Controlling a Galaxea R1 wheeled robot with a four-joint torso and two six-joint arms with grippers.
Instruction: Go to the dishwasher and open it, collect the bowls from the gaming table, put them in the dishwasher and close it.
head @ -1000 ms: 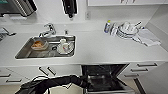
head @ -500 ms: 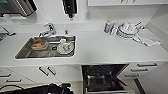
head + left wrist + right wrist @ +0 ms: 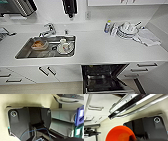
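The dishwasher (image 3: 104,78) stands open under the white counter, its door folded down and a dark wire rack showing inside. In the right wrist view an orange bowl (image 3: 119,133) hangs close above the pale floor, with my right gripper (image 3: 133,138) shut on its rim. The open dishwasher door's steel edge (image 3: 134,102) runs just beyond the bowl. The left wrist view shows my own dark plate over the floor, with part of a grey shelf unit (image 3: 68,98) nearby. The gaming table is out of view.
A steel sink (image 3: 47,47) with a few dishes is set in the counter (image 3: 100,50), left of the dishwasher. Stacked plates (image 3: 126,30), a bottle (image 3: 107,26) and a cloth (image 3: 147,37) lie at the back right. White drawers (image 3: 142,68) flank the dishwasher.
A dark arm that showed at the lower left of the head view has dropped out of it. The counter, the sink and the open dishwasher stand as before.
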